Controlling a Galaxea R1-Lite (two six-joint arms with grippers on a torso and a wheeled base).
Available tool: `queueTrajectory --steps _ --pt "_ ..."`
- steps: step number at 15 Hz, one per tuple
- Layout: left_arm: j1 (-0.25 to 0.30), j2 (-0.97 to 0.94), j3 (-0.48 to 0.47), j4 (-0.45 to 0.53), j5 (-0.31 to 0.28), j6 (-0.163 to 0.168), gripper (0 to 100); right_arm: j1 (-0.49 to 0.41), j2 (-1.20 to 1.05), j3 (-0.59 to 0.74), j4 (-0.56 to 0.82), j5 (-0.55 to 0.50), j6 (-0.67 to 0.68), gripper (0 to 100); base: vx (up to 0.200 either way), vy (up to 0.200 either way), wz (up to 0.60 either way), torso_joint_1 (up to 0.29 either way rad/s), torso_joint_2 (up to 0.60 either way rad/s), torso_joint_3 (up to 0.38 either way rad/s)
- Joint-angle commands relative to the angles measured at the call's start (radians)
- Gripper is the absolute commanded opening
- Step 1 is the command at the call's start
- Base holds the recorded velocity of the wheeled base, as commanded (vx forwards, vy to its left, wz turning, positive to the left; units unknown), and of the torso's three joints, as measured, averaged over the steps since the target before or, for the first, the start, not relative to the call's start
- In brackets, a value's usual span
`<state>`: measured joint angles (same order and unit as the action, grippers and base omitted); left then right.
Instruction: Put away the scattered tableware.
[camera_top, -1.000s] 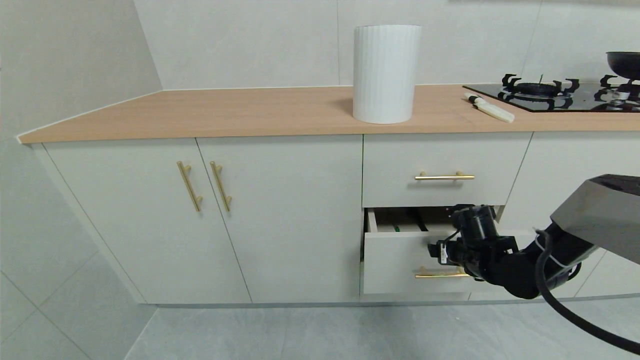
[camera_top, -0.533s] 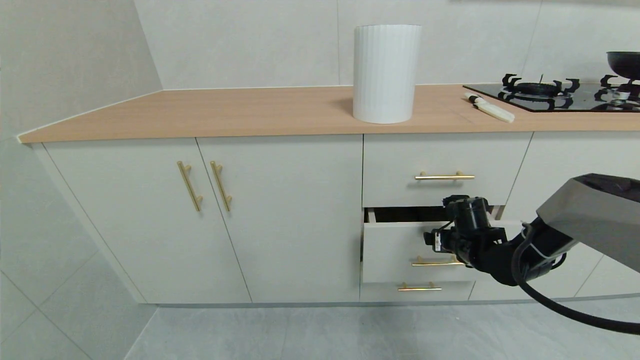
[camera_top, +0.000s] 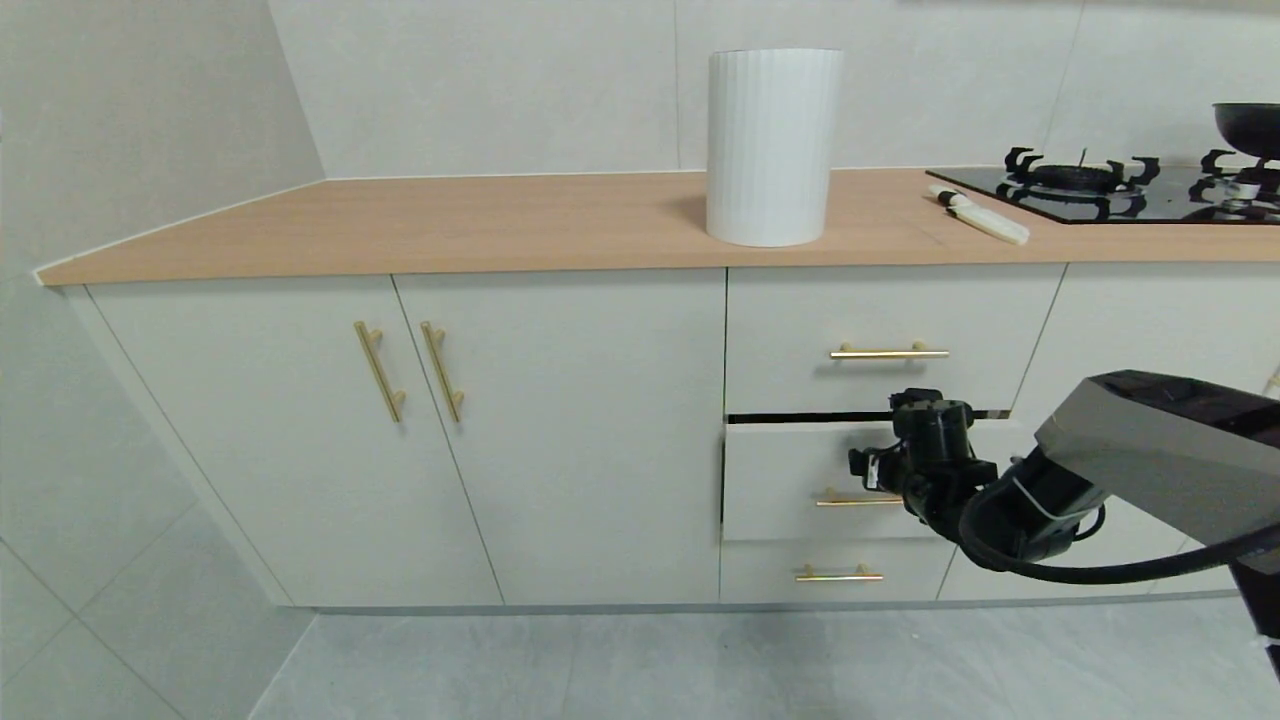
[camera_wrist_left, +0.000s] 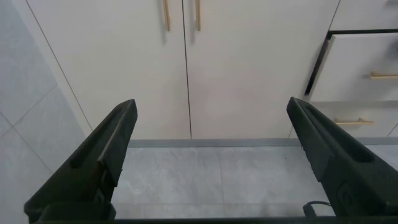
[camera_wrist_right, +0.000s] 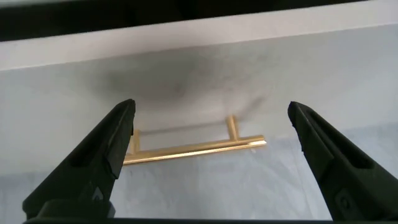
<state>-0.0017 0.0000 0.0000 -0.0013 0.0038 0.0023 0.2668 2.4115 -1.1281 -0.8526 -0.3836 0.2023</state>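
Observation:
The middle drawer (camera_top: 790, 480) stands almost shut, with only a thin dark gap along its top edge. My right gripper (camera_top: 885, 478) is at the drawer front, above the gold handle (camera_top: 855, 500). In the right wrist view the right gripper (camera_wrist_right: 211, 112) is open, facing the pale drawer front (camera_wrist_right: 205, 74), and the gold handle (camera_wrist_right: 193, 149) lies between its fingers without being gripped. A white-handled utensil (camera_top: 978, 214) lies on the wooden counter (camera_top: 450, 225) beside the hob. My left gripper (camera_wrist_left: 211, 109) hangs open and empty above the floor, facing the cabinet doors.
A tall white ribbed canister (camera_top: 768, 145) stands on the counter above the drawers. The black gas hob (camera_top: 1120, 190) with a dark pan (camera_top: 1248, 125) is at the right. The top drawer (camera_top: 888, 340), bottom drawer (camera_top: 838, 574) and double doors (camera_top: 410, 440) are shut. Grey tiled floor (camera_top: 700, 665) lies below.
The middle drawer slid in from well open to almost shut. My right gripper moved toward the cabinet with the drawer front.

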Motion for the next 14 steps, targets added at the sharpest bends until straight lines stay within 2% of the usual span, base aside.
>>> queueTrajectory --steps 1,6,11,14 --pt "0.0 0.0 0.0 0.0 0.001 0.001 100 -0.018 0.064 -0.042 -0.039 -0.001 0.0 100 0.0 0.0 0.0 0.0 0.0 0.0" --pt "0.0 0.0 0.0 0.0 0.001 0.001 100 -0.037 0.11 -0.105 -0.069 -0.009 0.002 100 0.0 0.0 0.0 0.0 0.0 0.0" --pt "0.0 0.0 0.0 0.0 0.001 0.001 100 -0.054 0.17 -0.196 -0.091 -0.063 0.002 100 0.0 0.0 0.0 0.0 0.0 0.0" --pt "0.0 0.0 0.0 0.0 0.001 0.001 100 -0.052 0.161 -0.193 -0.094 -0.069 0.002 100 0.0 0.0 0.0 0.0 0.0 0.0"
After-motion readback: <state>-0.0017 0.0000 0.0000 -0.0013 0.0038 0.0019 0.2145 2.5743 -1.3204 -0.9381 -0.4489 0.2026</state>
